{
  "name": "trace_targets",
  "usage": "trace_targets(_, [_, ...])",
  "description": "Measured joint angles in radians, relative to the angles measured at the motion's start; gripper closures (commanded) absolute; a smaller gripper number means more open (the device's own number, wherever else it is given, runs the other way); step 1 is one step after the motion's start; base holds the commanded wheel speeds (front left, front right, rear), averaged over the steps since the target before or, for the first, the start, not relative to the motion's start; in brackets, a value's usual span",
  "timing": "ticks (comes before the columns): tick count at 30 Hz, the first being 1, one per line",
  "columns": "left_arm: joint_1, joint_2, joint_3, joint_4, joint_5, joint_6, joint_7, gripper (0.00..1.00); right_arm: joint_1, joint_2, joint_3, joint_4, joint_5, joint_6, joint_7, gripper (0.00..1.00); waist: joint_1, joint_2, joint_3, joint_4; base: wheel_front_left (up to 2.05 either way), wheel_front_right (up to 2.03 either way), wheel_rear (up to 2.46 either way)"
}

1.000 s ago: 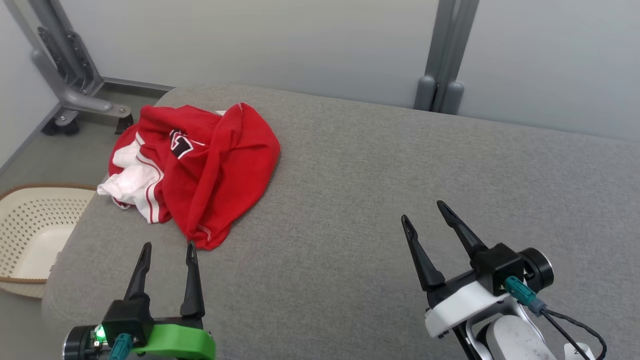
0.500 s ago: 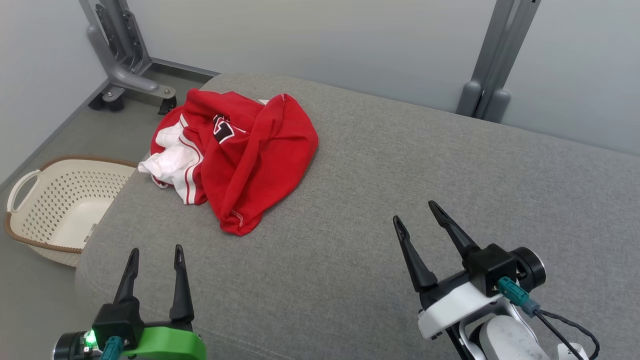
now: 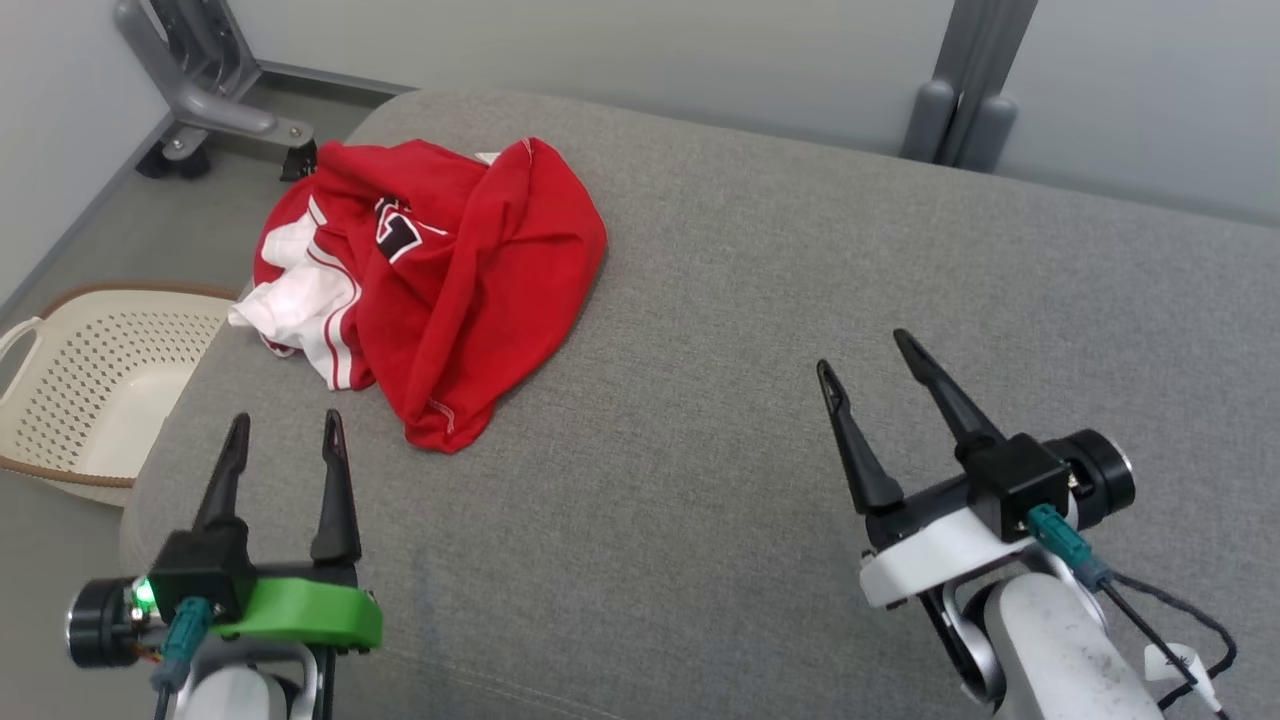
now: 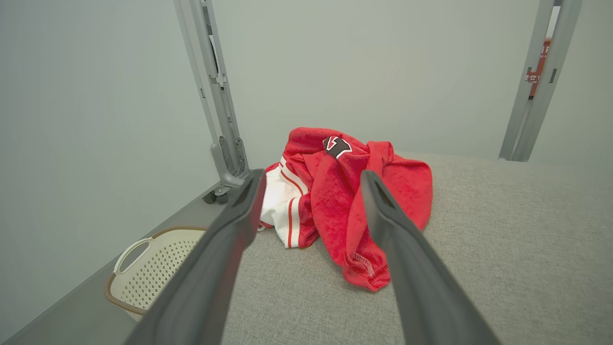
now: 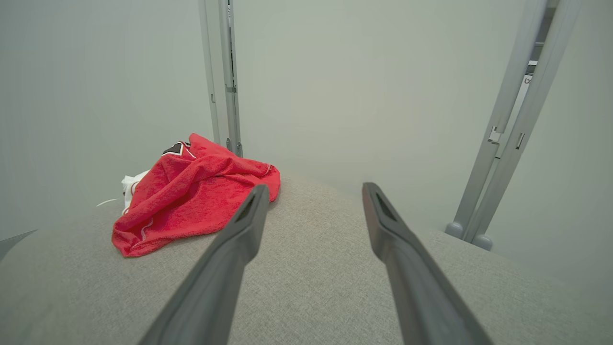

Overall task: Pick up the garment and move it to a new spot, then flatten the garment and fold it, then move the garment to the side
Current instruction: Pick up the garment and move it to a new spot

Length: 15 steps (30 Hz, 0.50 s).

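The garment (image 3: 450,270) is a red jersey with white panels and a black number patch, lying crumpled at the far left of the grey padded surface (image 3: 760,330). My left gripper (image 3: 283,428) hovers open near the front left, a short way short of the garment's nearest hem. In the left wrist view the garment (image 4: 349,201) lies straight ahead beyond the left gripper (image 4: 311,179). My right gripper (image 3: 865,352) stands open over the bare right half, well apart from the cloth. The right wrist view has the garment (image 5: 191,196) off to the left of the right gripper (image 5: 311,189).
A cream perforated laundry basket (image 3: 70,390) sits on the floor left of the surface's edge, also in the left wrist view as the basket (image 4: 153,268). Grey metal frame legs (image 3: 200,90) stand at the back left and a post (image 3: 960,90) at the back right, against pale walls.
The head camera has shifted, so the whole picture moved. Both grippers sit slightly higher in view than before and stay open. The garment lies as it did.
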State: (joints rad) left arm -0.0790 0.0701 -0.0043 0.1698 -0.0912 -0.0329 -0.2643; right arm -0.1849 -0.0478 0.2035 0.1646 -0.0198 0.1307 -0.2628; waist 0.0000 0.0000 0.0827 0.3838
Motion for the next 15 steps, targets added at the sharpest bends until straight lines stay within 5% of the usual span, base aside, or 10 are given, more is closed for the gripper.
trace_targets(10, [-0.323, 0.109, -0.010, 0.250, -0.024, -0.080, 0.011, 0.00, -0.079, -0.001, -0.068, -0.095, -0.073, 0.000, 0.000, 0.00, 0.0000, 0.0000, 0.174, -0.040, 0.00, 0.00, 0.00])
trace_targets(15, [-0.492, 0.156, -0.014, 0.395, -0.101, -0.092, 0.115, 0.00, -0.104, 0.000, -0.061, -0.104, -0.095, 0.000, 0.000, 0.00, 0.0000, 0.0000, 0.256, -0.064, 0.00, 0.00, 0.00])
